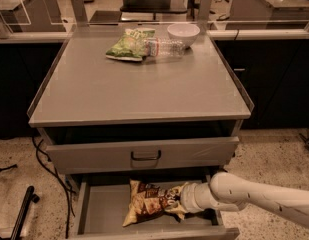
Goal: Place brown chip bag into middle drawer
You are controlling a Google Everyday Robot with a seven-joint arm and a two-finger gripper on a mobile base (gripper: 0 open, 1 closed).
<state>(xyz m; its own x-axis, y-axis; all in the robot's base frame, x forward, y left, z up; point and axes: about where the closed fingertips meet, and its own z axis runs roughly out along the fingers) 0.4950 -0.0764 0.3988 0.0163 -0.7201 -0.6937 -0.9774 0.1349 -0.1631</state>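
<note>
The brown chip bag (150, 200) lies on the floor of the open middle drawer (101, 210), near the drawer's centre, with its pale ends pointing lower left and right. My gripper (187, 202) is inside the drawer at the bag's right end, touching it. The white arm (254, 196) reaches in from the right, over the drawer's right wall.
Above the open drawer is a shut grey drawer front with a dark pull handle (145, 155). On the cabinet top (139, 89) at the back lie a green chip bag (126, 45), a clear bottle (164, 47) and a white bowl (183, 33). Black cables and a pole (21, 211) are on the floor at the left.
</note>
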